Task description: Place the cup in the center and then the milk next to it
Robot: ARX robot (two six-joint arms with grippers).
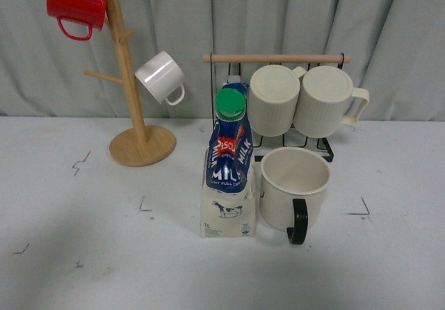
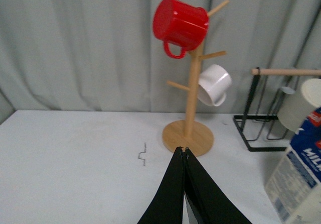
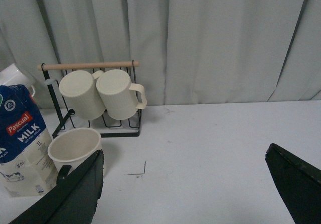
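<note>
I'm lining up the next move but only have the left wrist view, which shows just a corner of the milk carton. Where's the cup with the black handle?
Observer: The cup stands upright on the table, close beside the milk carton, on the robot's right of it.
Operator: Right gripper busy?
Observer: No, the right gripper is open and empty.
Operator: What's behind the cup?
Observer: Two ribbed cream mugs hang side by side on the black rack.
</note>
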